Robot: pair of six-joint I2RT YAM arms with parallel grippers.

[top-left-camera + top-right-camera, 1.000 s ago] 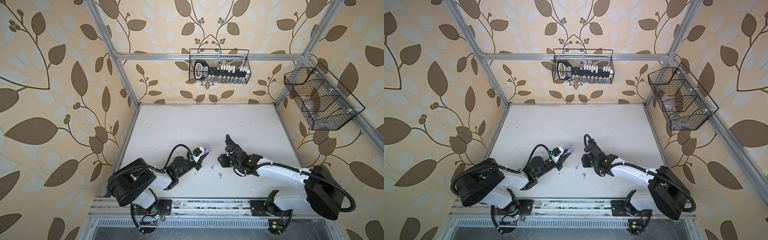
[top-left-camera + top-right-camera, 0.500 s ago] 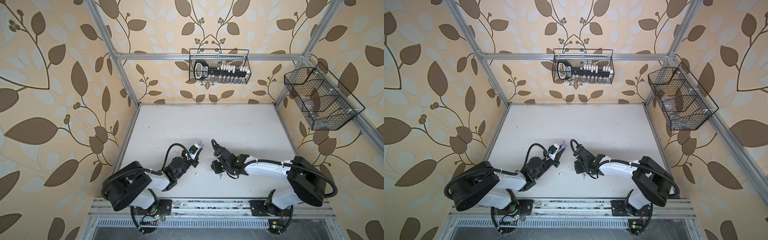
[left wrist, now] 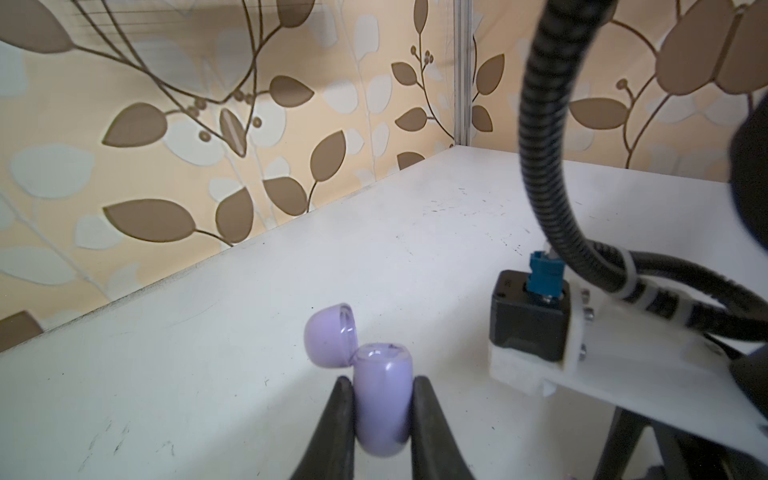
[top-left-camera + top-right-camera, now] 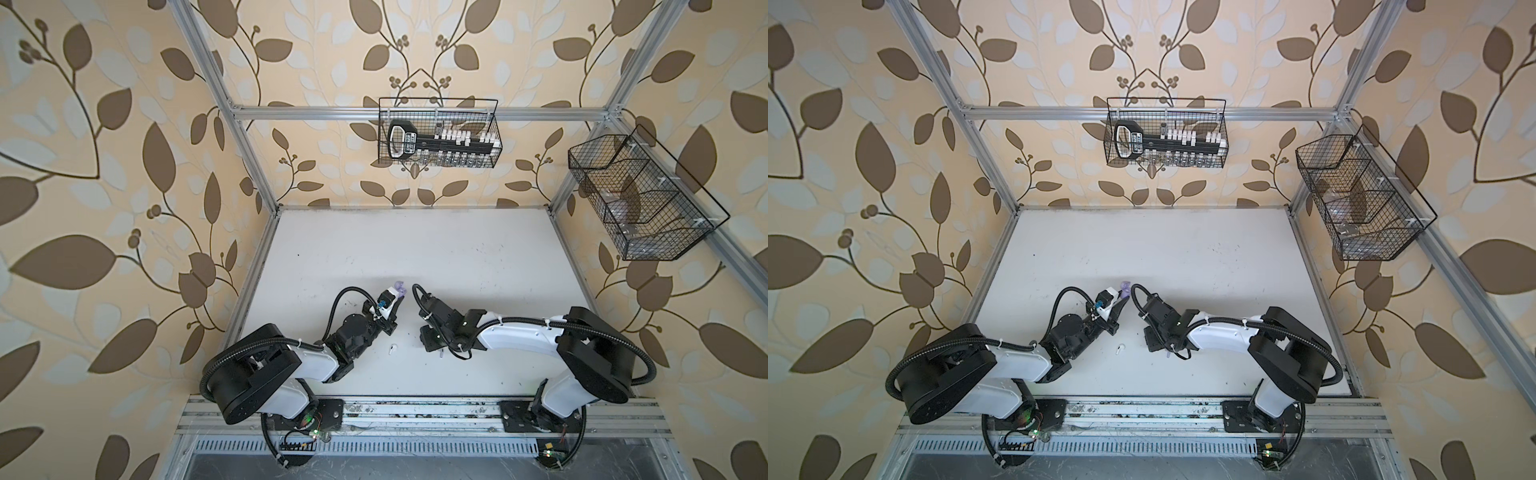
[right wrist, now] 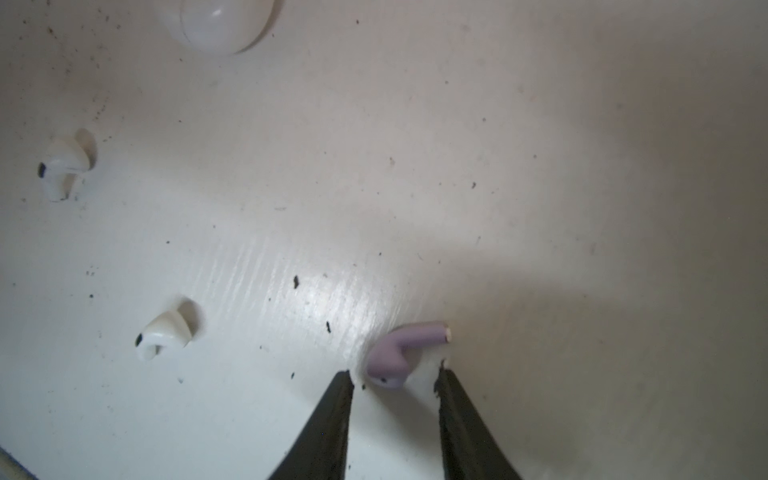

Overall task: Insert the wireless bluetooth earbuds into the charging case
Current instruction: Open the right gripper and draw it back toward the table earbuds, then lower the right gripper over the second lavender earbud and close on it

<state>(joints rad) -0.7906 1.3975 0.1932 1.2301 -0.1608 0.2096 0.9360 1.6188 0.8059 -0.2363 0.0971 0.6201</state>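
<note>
Near the front of the table (image 4: 415, 249), a lavender earbud (image 5: 395, 353) is seen lying on its side. Its bud end is set between the fingers of the right hand (image 5: 394, 374), which are held apart on either side of it. Whether it is touched cannot be told. A white earbud (image 5: 166, 332) is laid loose on the table near it, and a second white earbud (image 5: 66, 166) farther off. Beyond them a round white case (image 5: 216, 20) is cut off by the picture's edge.

Farther back, a lavender case (image 3: 382, 407) is clamped by its body between the fingers of the left hand (image 3: 382, 380). It is held above the table with its lid (image 3: 330, 340) swung open.

Farthest off, one wire basket (image 4: 494, 137) is hung on the back wall and another basket (image 4: 665, 232) on the right wall.
</note>
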